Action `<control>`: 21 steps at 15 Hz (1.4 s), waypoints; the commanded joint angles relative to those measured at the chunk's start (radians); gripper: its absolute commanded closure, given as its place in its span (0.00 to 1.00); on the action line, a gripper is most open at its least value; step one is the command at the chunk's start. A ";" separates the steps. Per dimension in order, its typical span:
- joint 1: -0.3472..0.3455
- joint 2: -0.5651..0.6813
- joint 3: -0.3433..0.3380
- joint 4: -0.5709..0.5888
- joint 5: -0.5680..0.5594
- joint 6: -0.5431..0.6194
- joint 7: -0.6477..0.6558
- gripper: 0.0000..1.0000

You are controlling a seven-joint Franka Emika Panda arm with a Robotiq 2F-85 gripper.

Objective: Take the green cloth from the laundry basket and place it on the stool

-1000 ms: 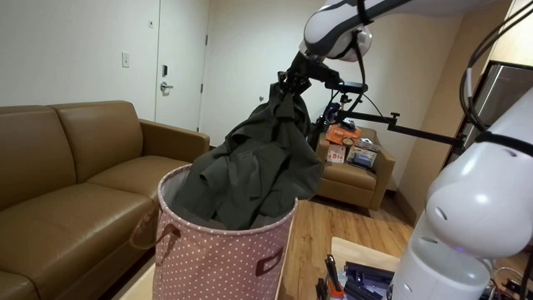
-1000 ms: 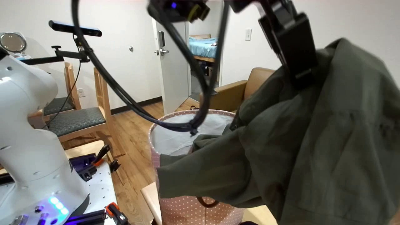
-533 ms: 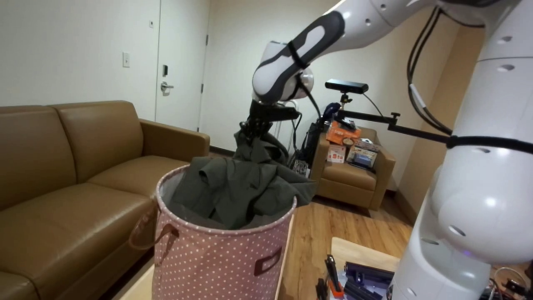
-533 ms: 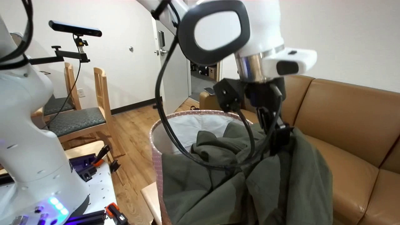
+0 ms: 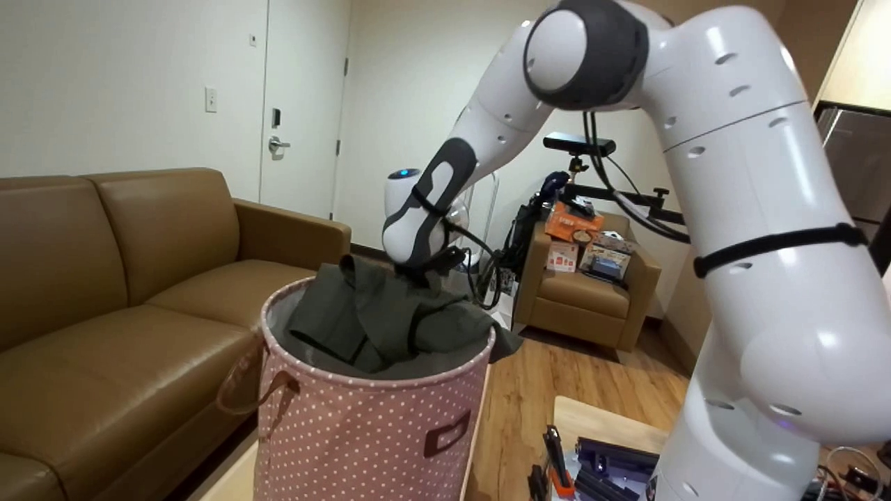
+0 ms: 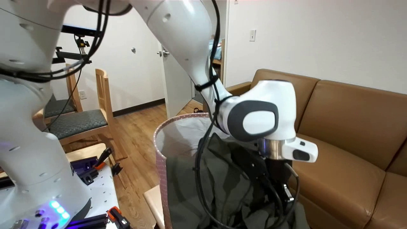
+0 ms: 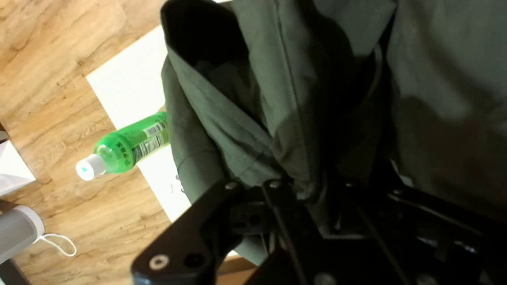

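The green cloth (image 5: 386, 316), dark olive-grey, lies bunched in the laundry basket (image 5: 348, 438) and hangs over its far rim in an exterior view. In another exterior view the cloth (image 6: 197, 194) drapes over the rim of the basket (image 6: 161, 175), whose white lining shows. My gripper (image 6: 281, 190) is low at the rim of the basket, partly hidden by cables and cloth. In the wrist view, folds of the cloth (image 7: 285, 63) run in between the fingers of the gripper (image 7: 313, 190), which is shut on them; the fingertips are dark. I cannot make out a stool for certain.
A brown sofa (image 6: 349, 127) stands close by the gripper. In the wrist view a green bottle (image 7: 130, 142) stands on a white sheet (image 7: 130, 83) on the wooden floor. An armchair (image 5: 578, 299) with boxes stands behind. A chair (image 6: 79, 122) is near the robot base.
My gripper has come down from high above the basket to about rim height, bringing the held cloth down with it. The raised cloth has sunk and folded over the basket's rim.
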 commanded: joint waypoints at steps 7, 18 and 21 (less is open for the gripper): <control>-0.139 0.225 0.155 0.219 0.118 0.005 -0.274 0.42; -0.336 -0.082 0.355 0.080 0.384 -0.127 -0.663 0.00; -0.345 -0.220 0.332 0.021 0.391 -0.183 -0.757 0.00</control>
